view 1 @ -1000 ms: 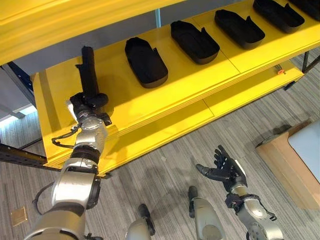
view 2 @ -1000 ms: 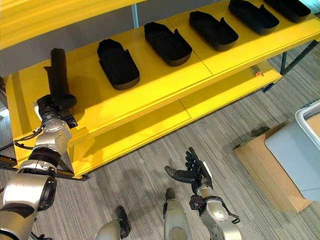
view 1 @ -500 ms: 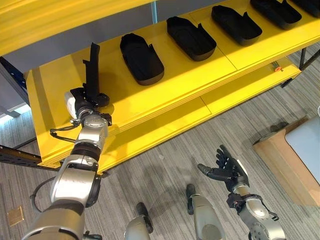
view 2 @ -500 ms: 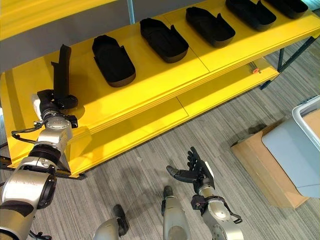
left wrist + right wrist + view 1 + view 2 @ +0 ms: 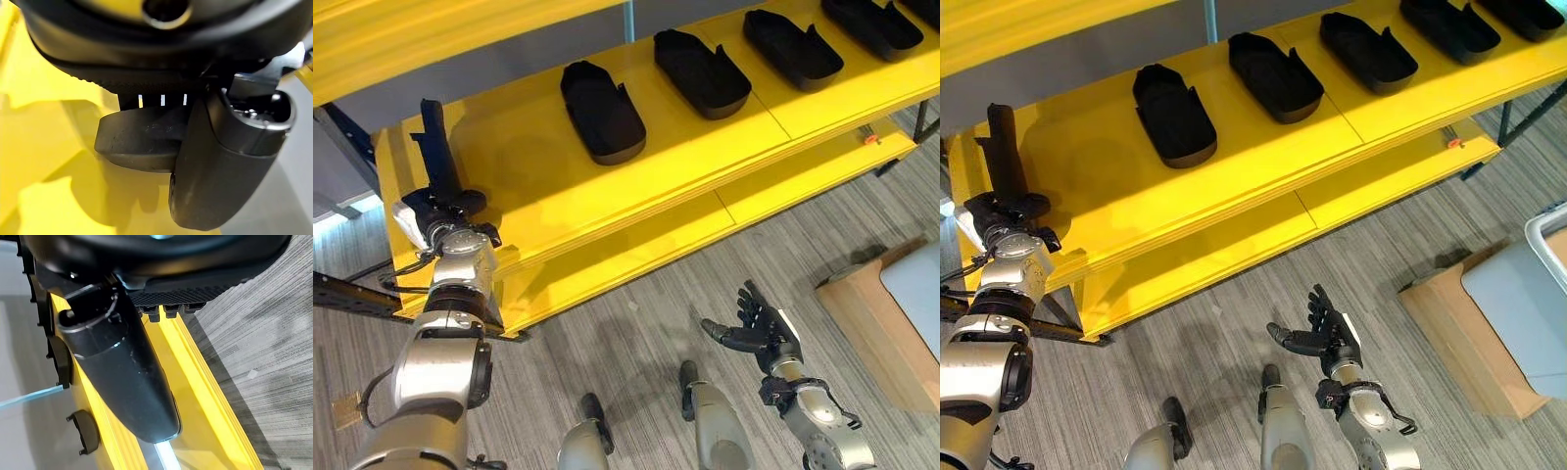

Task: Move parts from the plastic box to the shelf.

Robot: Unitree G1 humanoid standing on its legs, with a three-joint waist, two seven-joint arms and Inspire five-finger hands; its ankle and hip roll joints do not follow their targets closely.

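Yellow shelf (image 5: 705,137) boards run across the scene from near left to far right, and you already have a row of black parts lying on the upper board — the nearest of them (image 5: 601,111) sits left of centre, with more (image 5: 701,72) spaced out toward the far right. By the look of it, a good share of the work is done.

Your left hand (image 5: 445,208) is at the shelf's left end, its fingers curled round the lower end of one more black part (image 5: 435,149), which stands nearly upright over the board, well apart from the laid row. This part is not yet set down; I judge you are mid-placement, and it needs to be tipped flat in the free space left of the row.

Your right hand (image 5: 756,329) hangs low over the grey floor (image 5: 636,304), fingers spread and carrying nothing.

At the right edge you can see a cardboard box (image 5: 876,328) with a pale plastic box (image 5: 1542,294) resting on it — whether parts remain inside, you cannot tell.
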